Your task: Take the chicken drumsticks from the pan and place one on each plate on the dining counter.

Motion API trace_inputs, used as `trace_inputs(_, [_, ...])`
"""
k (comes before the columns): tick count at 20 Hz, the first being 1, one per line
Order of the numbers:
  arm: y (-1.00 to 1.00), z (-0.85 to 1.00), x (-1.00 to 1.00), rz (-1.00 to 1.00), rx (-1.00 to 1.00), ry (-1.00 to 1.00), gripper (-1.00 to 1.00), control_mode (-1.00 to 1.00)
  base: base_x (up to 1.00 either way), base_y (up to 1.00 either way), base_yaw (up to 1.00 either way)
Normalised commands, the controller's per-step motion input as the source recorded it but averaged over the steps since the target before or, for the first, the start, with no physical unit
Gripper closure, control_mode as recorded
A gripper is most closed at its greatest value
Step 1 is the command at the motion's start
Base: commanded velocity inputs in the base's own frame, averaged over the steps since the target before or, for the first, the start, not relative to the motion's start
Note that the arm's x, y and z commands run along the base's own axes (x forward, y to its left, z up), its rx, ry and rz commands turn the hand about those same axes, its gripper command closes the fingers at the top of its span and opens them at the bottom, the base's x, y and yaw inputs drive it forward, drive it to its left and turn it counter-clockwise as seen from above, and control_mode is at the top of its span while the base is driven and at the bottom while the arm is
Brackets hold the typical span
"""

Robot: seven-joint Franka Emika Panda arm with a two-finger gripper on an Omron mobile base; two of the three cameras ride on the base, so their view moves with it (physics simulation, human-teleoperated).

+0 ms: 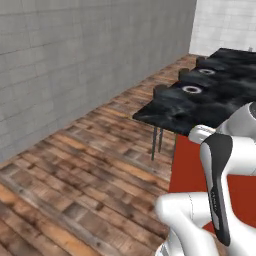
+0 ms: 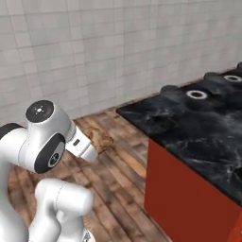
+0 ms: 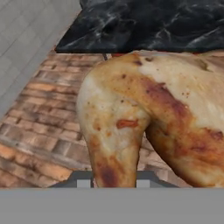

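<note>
Over the wood floor, beside the dark surface, the hand carries one drumstick.

Up in the air, the hand (image 2: 97, 142) pinches one chicken drumstick (image 2: 101, 140) between its fingers; from the hand view the drumstick (image 3: 148, 118) is big and close, hanging over the floor (image 3: 39, 131). The dining surface (image 2: 189, 125) is off to the side, and its near corner and long edge are near the hand but not touching it. Between the surface edge and the grey wall (image 1: 75, 60) lies a wide strip of bare wood floor (image 1: 75, 170). Two plates sit on the surface, one nearer (image 1: 191, 89) and one farther back (image 1: 206, 71), both well apart from the drumstick. Thin dark legs (image 1: 157, 142) stand under the surface corner.
</note>
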Motion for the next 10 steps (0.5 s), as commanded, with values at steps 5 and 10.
trace_inputs(5, [0.00,0.00,0.00,0.00,0.00,0.00,1.00,1.00,0.98,1.00,-0.42])
trace_inputs(10, [0.00,0.00,0.00,0.00,0.00,0.00,1.00,1.00,0.90,1.00,-0.45])
